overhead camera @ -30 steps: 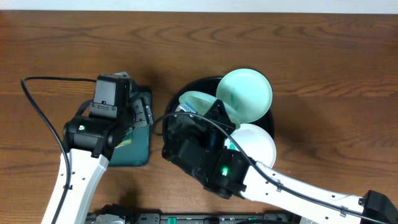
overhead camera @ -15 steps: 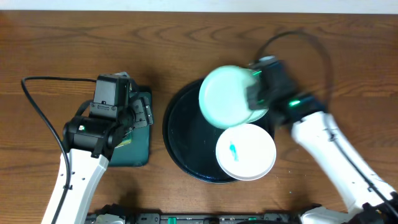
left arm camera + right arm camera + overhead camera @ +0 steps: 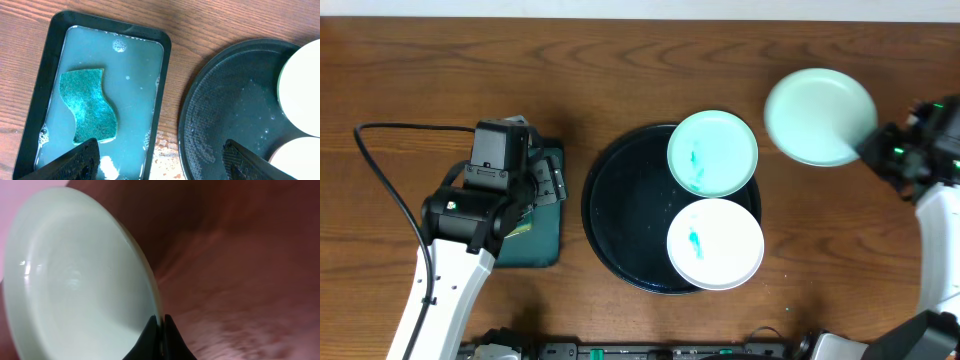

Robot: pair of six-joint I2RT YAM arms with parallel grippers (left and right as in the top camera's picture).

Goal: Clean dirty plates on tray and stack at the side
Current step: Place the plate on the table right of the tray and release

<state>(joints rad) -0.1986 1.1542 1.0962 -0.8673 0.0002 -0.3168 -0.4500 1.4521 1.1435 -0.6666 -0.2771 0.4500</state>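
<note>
Shiny round black tray (image 3: 625, 215); mint-green round plate (image 3: 713, 152) and white round plate (image 3: 715, 243) (both smeared teal-blue); pale-green round plate (image 3: 818, 116), plain.

Left arm (image 3: 450, 270): white link rose from near table edge at left, black wrist folded forward, camera block on top. Left gripper (image 3: 160, 166) pointed down at a slant, jaws spread wide, nothing between black fingers (image 3: 75, 161). Right arm (image 3: 942, 235): white link along right edge, black wrist turned inward, green light lit. Right gripper (image 3: 160, 330) pinched tight on rim of pale-green plate (image 3: 820, 117), gripping its right edge. Arms well apart.
</note>
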